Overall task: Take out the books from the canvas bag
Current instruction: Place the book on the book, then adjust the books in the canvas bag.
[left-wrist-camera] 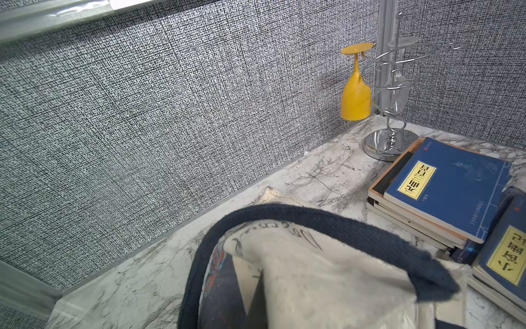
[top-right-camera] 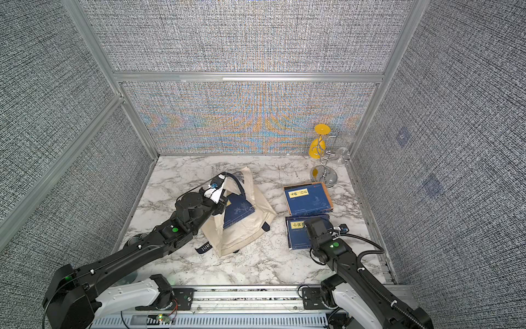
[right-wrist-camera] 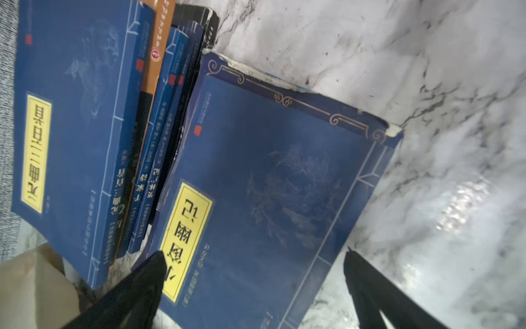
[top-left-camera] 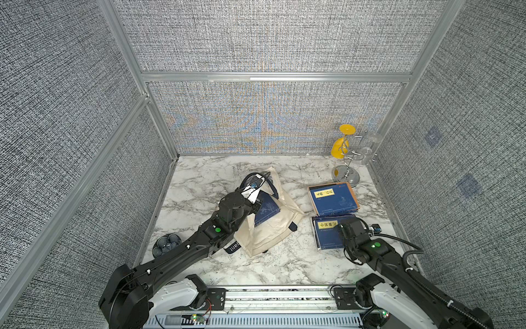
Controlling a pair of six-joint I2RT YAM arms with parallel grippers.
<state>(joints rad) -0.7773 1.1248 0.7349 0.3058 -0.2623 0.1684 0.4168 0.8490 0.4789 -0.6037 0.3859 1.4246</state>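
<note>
left hand (top-left-camera: 257, 200) pressed together on the canvas bag (top-left-camera: 273, 236) rim, one book (top-left-camera: 266, 210) showing inside the bag mouth; right hand (right-wrist-camera: 254, 252) spread wide just over a second book (right-wrist-camera: 256, 185), flat on the tabletop (top-left-camera: 205, 182) right of the bag, beside a stack of books (top-left-camera: 333, 199).

both top views: high over the near edge, looking down on the whole table (top-left-camera: 279, 265). left wrist: low, close behind the bag (left-wrist-camera: 313, 279), facing the back corner. right wrist: close above the books (right-wrist-camera: 270, 185). all views share the books.
</note>
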